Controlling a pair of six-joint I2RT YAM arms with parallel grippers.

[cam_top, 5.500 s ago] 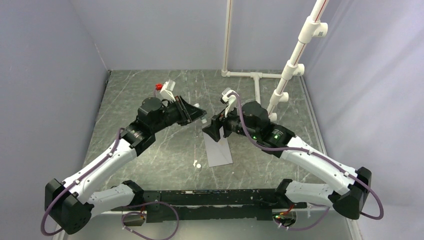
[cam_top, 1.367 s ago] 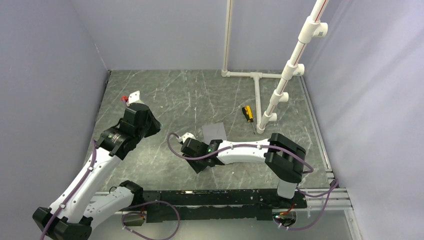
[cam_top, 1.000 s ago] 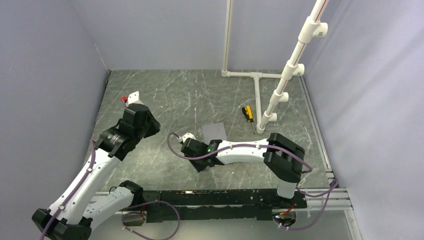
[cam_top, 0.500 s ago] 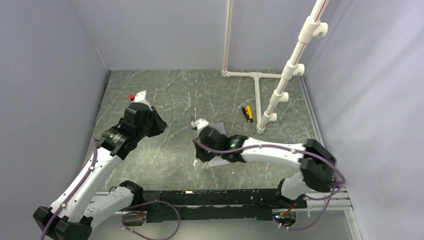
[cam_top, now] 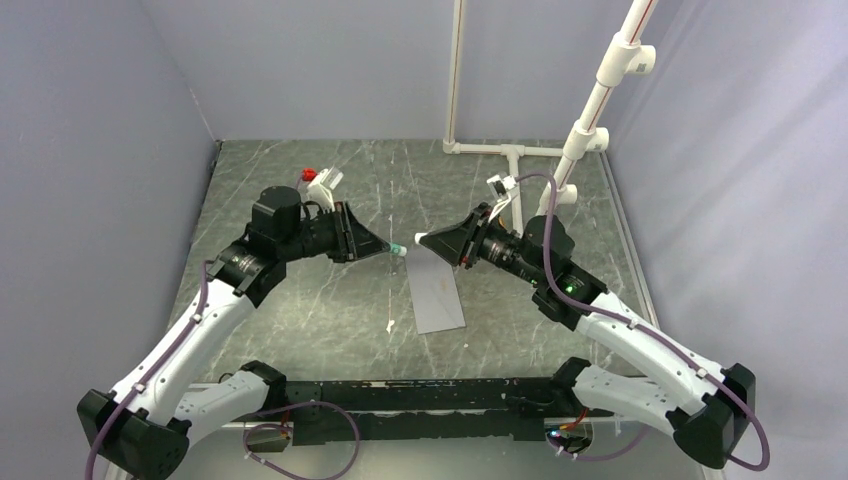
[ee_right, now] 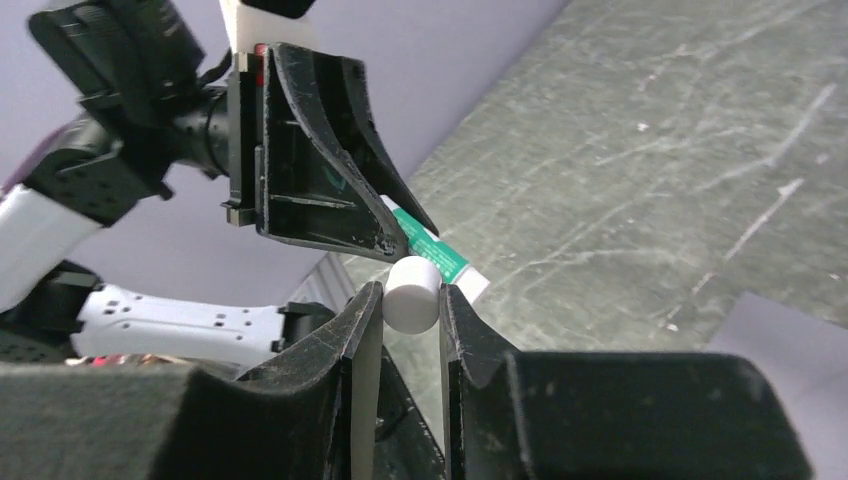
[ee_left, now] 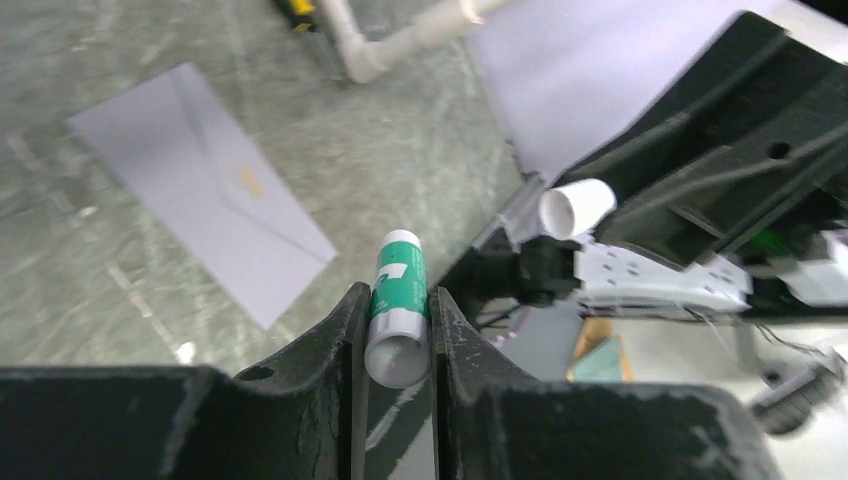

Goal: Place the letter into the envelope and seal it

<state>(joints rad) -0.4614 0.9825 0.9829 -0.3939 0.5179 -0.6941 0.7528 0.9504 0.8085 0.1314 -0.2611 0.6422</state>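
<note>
Glue stick (ee_left: 398, 300) sitting pinched in left gripper (cam_top: 385, 249), cap (ee_right: 412, 290) pinched in right gripper (cam_top: 419, 238), both hovering near envelope (cam_top: 437, 295). Stick needing steady, level approach to cap.

Hardly any gap between left claw (cam_top: 385, 248) and right claw (cam_top: 420, 240), tips facing, with glue stick (ee_left: 398, 305) and white cap (ee_right: 412, 291) filling it. Beneath both, envelope (cam_top: 437, 292) flat on the bench (cam_top: 300, 305), free air above it. Just behind the right claw, white pipe frame (cam_top: 515, 168) in the way. Open bench behind the left claw, up to the wall (cam_top: 120, 150).
</note>
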